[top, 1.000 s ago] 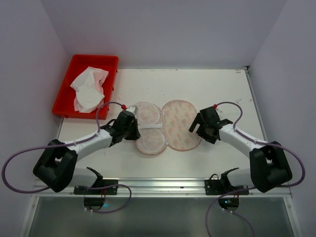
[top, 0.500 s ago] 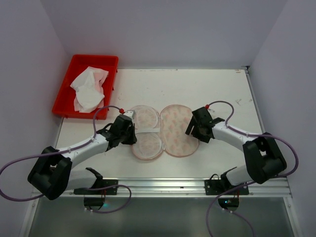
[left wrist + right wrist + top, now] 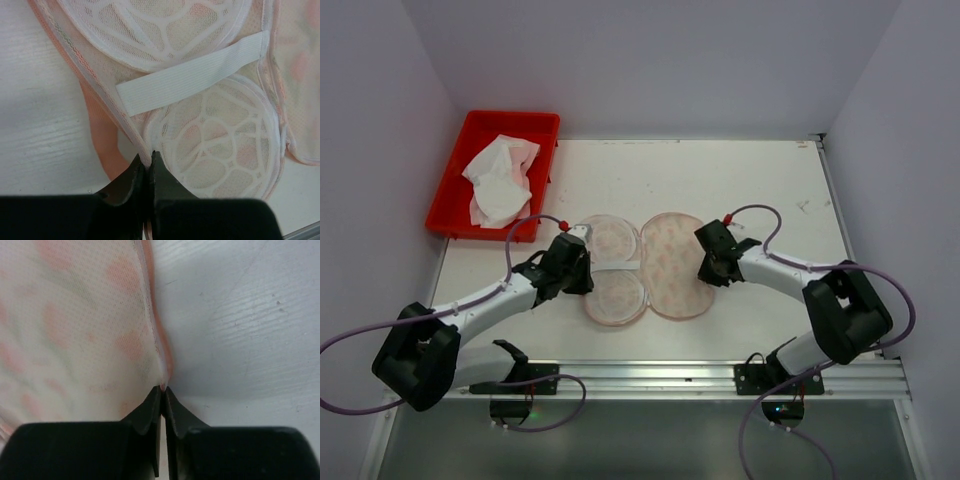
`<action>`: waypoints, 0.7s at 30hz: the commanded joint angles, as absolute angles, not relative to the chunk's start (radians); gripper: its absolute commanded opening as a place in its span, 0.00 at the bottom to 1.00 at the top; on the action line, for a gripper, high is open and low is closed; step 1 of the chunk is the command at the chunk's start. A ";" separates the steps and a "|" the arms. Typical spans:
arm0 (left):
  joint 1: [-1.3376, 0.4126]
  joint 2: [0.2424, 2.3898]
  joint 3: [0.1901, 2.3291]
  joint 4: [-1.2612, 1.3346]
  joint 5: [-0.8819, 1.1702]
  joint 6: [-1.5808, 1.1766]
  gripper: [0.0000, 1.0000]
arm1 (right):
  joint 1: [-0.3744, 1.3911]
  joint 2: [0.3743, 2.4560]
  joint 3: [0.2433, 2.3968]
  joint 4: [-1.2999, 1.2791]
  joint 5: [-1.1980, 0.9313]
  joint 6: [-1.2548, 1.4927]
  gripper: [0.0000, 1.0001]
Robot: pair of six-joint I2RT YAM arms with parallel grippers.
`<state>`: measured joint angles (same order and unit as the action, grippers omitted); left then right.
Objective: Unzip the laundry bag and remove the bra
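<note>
The laundry bag (image 3: 672, 268) lies opened flat in the middle of the table, its printed lid to the right. The left half shows two round mesh domes (image 3: 220, 135) under a white elastic strap (image 3: 190, 80). My left gripper (image 3: 582, 272) is shut on the bag's left edge trim (image 3: 131, 131), pinched at the fingertips of the gripper (image 3: 147, 155). My right gripper (image 3: 708, 268) is shut on the pink trim of the lid's right edge (image 3: 161, 357), right at the gripper's tips (image 3: 163, 388). A crumpled white garment (image 3: 500, 180), apparently the bra, lies in the red tray.
The red tray (image 3: 510, 118) stands at the back left, on the table's left corner. Purple cables loop from both arms. White walls close in the table on three sides. A metal rail runs along the near edge (image 3: 650, 372).
My right gripper moved left to the bag's right edge and shut on the trim. The bag slid slightly toward the near-left with the left gripper still holding it.
</note>
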<state>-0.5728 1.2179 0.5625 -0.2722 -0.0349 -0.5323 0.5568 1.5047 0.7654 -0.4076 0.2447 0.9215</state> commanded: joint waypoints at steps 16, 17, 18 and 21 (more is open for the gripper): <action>-0.781 1.434 0.661 0.020 0.017 -0.773 0.00 | 0.632 1.015 0.830 -0.338 -0.066 0.713 0.01; -0.787 1.454 0.657 0.064 0.023 -0.790 0.00 | 0.641 1.023 0.815 -0.277 -0.093 0.730 0.01; -0.798 1.463 0.644 0.089 0.031 -0.799 0.00 | 0.664 1.032 0.807 -0.249 -0.138 0.738 0.01; -0.813 1.511 0.624 0.162 0.046 -0.840 0.00 | 0.708 1.101 0.792 -0.174 -0.173 0.773 0.01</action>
